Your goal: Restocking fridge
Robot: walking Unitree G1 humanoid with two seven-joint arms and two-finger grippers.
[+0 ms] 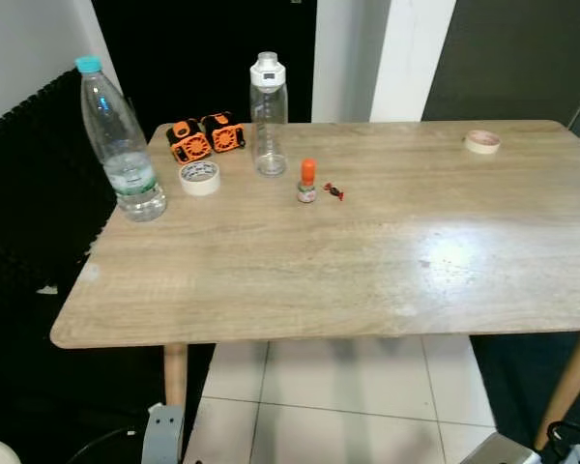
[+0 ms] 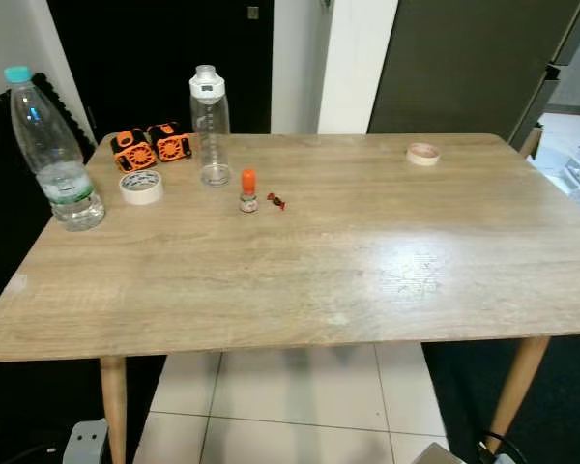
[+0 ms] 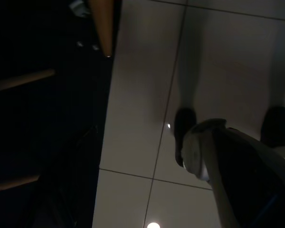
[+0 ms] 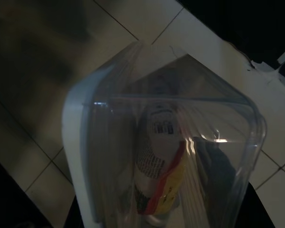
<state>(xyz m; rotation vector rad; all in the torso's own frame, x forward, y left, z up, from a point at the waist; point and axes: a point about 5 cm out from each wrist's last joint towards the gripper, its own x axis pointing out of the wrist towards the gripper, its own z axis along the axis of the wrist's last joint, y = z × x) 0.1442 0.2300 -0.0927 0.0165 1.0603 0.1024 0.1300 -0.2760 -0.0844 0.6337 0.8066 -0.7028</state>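
A clear plastic container (image 4: 133, 156) sits right in front of my right wrist camera, held above the tiled floor. Inside it stands a bottle with a white, red and yellow label (image 4: 161, 171). My right gripper is shut on the container, and a dark finger (image 4: 221, 178) shows through its wall. On the wooden table (image 1: 367, 261) stand a large water bottle with a teal cap (image 1: 121, 145), a clear bottle with a white cap (image 1: 268, 116) and a small orange-capped bottle (image 1: 307, 182). My left arm (image 1: 162, 435) hangs low beside the table leg.
Also on the table lie a white tape roll (image 1: 199, 177), two orange-and-black devices (image 1: 206, 135), a small red sweet (image 1: 333, 191) and a beige tape roll (image 1: 482, 141). A tall dark grey panel (image 2: 464, 68) stands behind the table at the right. Black foam (image 1: 29, 193) lines the left side.
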